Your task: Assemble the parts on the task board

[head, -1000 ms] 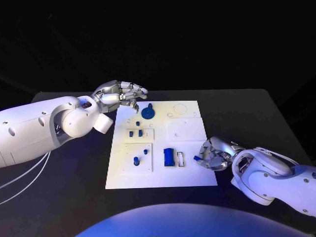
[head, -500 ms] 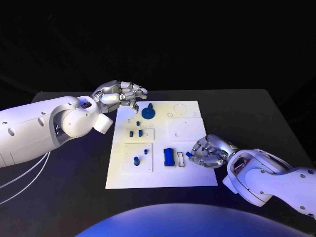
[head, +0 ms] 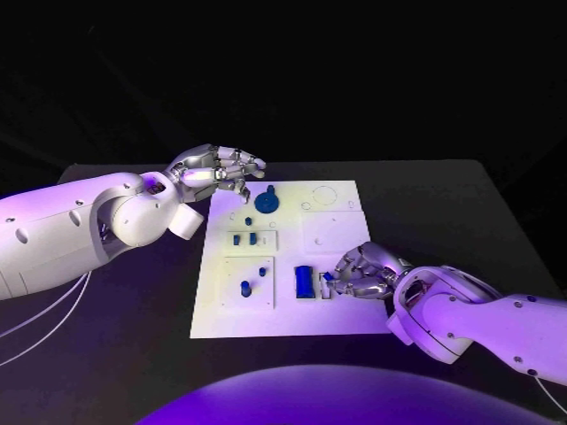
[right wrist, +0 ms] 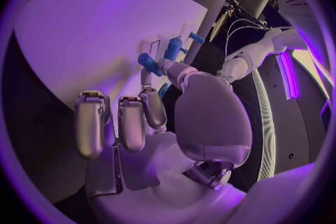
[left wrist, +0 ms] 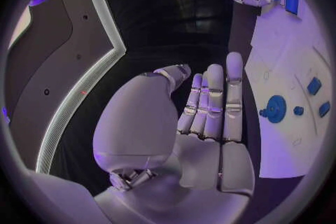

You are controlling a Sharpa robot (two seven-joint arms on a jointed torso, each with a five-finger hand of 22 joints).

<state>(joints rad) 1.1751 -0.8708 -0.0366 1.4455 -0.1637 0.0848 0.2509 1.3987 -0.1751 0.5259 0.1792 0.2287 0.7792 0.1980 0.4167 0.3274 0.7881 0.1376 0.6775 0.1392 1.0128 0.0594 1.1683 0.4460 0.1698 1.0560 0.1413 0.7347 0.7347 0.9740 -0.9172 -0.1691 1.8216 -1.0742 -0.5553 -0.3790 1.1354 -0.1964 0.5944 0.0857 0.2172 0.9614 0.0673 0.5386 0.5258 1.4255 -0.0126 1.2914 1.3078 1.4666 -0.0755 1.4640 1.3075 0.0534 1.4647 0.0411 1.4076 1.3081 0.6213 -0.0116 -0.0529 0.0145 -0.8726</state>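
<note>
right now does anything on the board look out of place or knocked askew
Nothing stands out. The task board lies flat, blue parts sit in its recesses, and the right hand holds a small blue part over it.

A black counter (head: 450, 199) carries everything, its far edge meeting a dark backdrop. Thin white cables (head: 34, 323) trail across its near-left part, perhaps hanging past the edge; the view is too dim to tell.
</note>
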